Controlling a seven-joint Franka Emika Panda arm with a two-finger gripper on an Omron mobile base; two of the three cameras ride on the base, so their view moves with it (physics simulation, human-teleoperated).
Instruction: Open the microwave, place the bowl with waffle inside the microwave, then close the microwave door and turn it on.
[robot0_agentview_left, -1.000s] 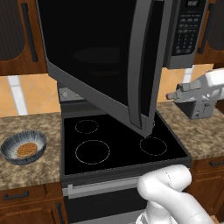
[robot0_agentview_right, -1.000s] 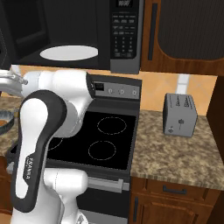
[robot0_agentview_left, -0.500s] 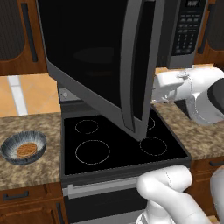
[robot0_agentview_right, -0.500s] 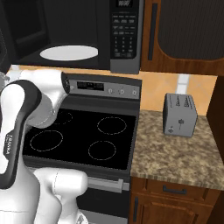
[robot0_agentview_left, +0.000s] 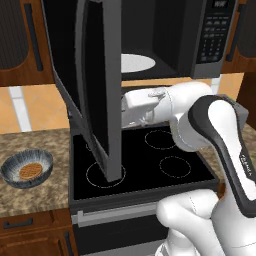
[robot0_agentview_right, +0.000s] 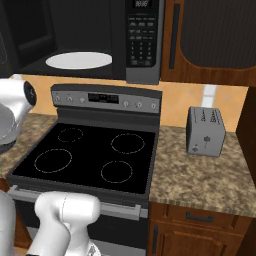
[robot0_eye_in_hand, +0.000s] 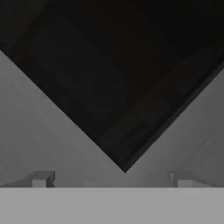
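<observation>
A simulated kitchen, seen from behind a white robot arm. The microwave hangs above a black stove, and the microwave door stands swung far out to the left, edge-on in the left base view, its lower corner hanging over the front-left burner. Inside the cavity a white round plate shows.

The arm reaches leftward under the cavity, with the hand close behind the door's inner face; in the hand view the two small fingertips stand wide apart with nothing between them, facing dark glass and grey frame.

The blue-grey bowl rests on the counter left of the stove, with the waffle lying inside it — well apart from the hand and on the far side of the door. A grey toaster stands on the counter to the right.

The likely trouble: the open door sits between the arm and the bowl. Reaching across could knock the door, or swing it part-way shut. A spread hand coming down on the bowl's ribbed rim off-centre could tip it and spill the waffle — and lifting it past the door's low corner looks tight.
</observation>
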